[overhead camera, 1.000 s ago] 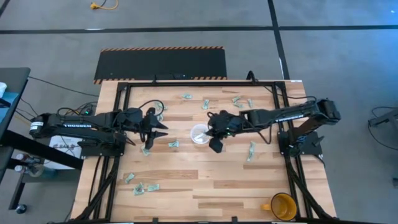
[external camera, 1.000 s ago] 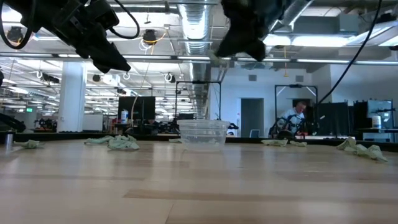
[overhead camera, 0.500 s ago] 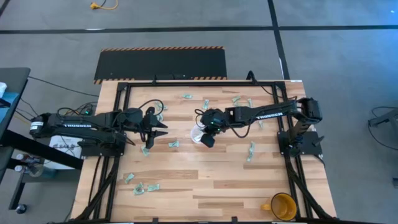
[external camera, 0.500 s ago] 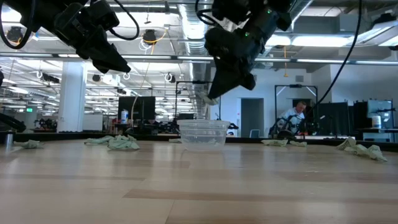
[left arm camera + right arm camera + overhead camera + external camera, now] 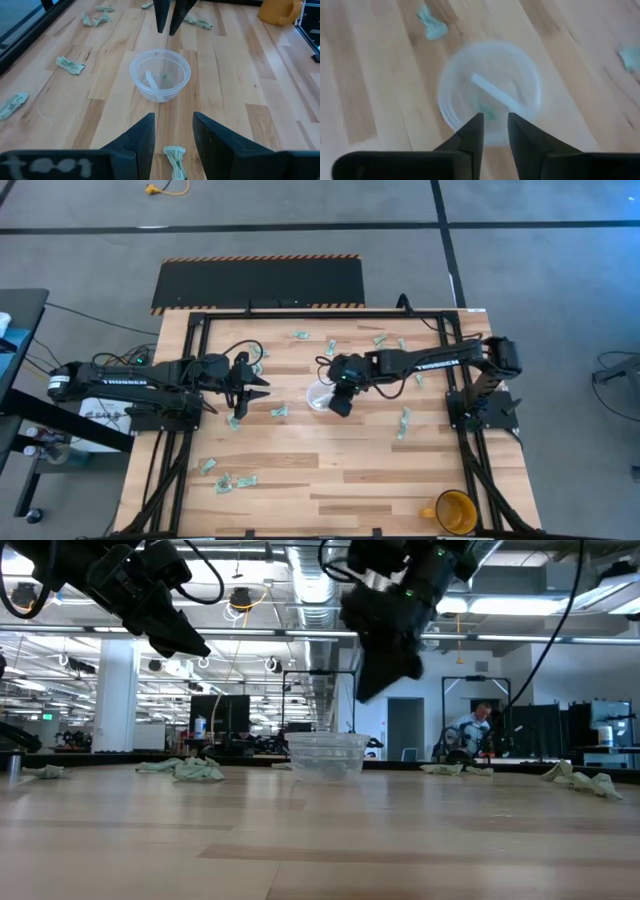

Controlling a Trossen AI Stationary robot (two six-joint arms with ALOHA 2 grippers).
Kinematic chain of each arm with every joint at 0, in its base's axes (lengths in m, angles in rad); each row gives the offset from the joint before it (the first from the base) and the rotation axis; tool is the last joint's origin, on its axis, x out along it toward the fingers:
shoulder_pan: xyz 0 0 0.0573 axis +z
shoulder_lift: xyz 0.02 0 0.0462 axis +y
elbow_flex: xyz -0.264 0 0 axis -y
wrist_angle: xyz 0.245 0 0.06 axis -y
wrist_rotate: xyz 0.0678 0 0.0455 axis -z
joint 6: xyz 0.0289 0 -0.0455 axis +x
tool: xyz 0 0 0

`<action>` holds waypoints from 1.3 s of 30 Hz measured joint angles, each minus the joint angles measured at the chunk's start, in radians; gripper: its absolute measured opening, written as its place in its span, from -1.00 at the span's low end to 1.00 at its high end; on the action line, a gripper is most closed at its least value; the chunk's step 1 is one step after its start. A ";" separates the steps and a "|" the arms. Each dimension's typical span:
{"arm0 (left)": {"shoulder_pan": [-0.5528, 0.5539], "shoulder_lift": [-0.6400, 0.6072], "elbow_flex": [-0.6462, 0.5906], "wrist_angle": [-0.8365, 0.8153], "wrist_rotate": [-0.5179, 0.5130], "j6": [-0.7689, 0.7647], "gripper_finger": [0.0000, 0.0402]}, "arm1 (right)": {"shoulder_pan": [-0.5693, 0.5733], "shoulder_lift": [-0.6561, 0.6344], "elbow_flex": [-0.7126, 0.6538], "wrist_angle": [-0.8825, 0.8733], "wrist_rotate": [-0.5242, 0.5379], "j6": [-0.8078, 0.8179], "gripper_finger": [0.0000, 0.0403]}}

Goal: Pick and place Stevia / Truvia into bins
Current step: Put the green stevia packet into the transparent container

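Inside the clear cup (image 5: pixel 160 75) lies one sachet (image 5: pixel 152 82).

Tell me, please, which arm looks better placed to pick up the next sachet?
Probably the left: its open, empty pincer hovers close to a sachet, while the right pincer is open over the cup.

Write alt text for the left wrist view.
A clear plastic cup stands on the wooden table, holding a white strip and a bit of green. The left gripper frames it, open, with the right gripper beyond the cup. Green sachets lie scattered around; a yellow mug sits far off.
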 joint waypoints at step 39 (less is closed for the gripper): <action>-0.001 0.000 0.000 -0.014 -0.021 -0.002 -0.40 | 0.151 -0.441 -0.558 -0.273 -0.074 1.017 -0.56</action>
